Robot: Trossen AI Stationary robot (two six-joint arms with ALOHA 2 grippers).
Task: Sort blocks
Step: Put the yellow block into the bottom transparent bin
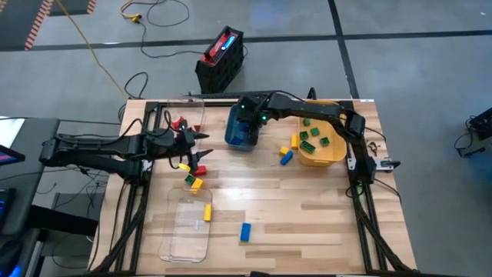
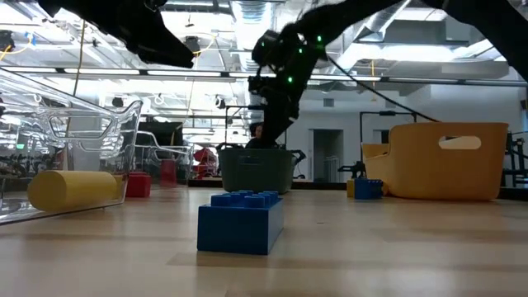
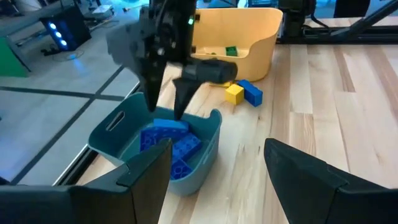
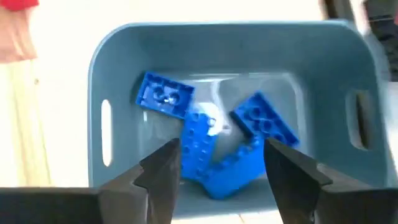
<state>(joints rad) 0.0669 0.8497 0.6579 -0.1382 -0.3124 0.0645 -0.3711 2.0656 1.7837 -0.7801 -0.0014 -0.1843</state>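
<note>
Right, I'm mid-sort: my right gripper (image 4: pixel 217 180) hangs over the teal bin (image 1: pixel 242 131), fingers spread, gripping nothing, with several blue blocks (image 4: pixel 211 140) lying inside. Green blocks (image 1: pixel 311 137) sit in the yellow bin (image 1: pixel 327 154). Left to do: yellow and blue bricks (image 1: pixel 286 156) between the bins, a blue brick (image 1: pixel 245 231) and yellow ones (image 1: pixel 193 182) near the clear tray (image 1: pixel 184 235). My left gripper (image 1: pixel 201 150) waits spread, empty

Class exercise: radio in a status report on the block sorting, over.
Right gripper open above teal bin, blue blocks inside. Left gripper open, waiting near yellow blocks. Nothing blocking.
</note>
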